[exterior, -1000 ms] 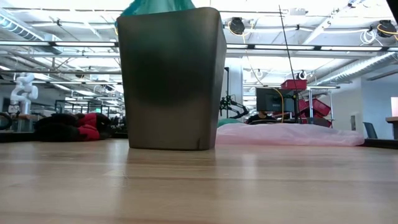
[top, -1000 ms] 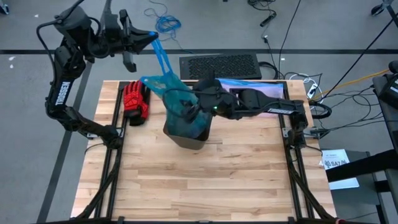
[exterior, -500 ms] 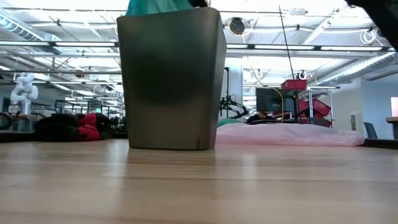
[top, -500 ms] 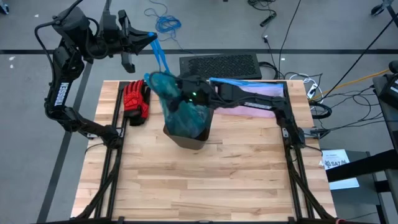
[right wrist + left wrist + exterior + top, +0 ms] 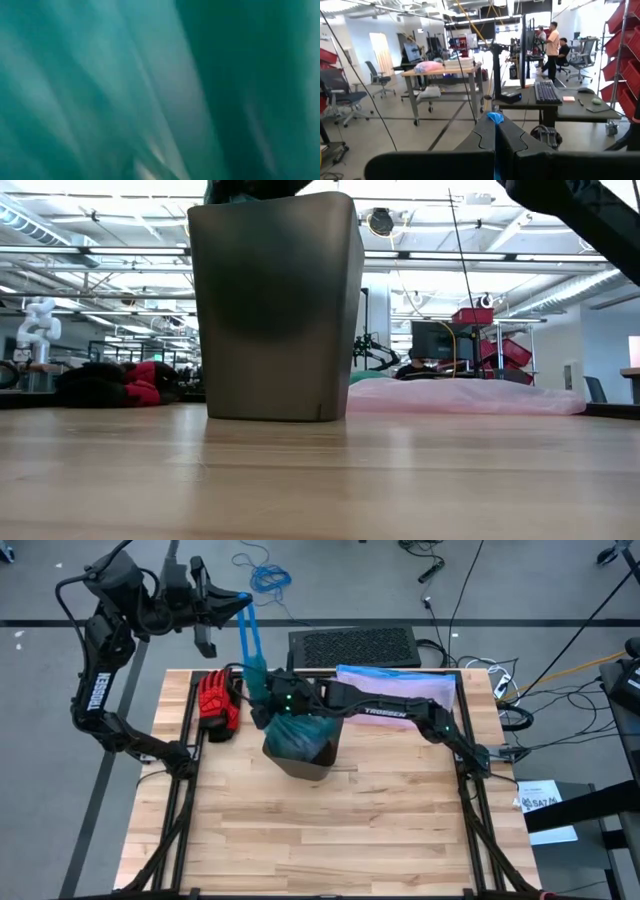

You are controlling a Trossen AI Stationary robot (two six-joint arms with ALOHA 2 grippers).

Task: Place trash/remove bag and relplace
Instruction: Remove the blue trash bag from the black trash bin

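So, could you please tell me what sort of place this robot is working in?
Probably an open lab or workshop: desks with monitors, office chairs, red storage bins and exposed ceiling pipes surround the wooden table.

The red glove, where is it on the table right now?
In the high view the red glove lies at the table's far left corner, just left of the dark bin holding the teal bag.
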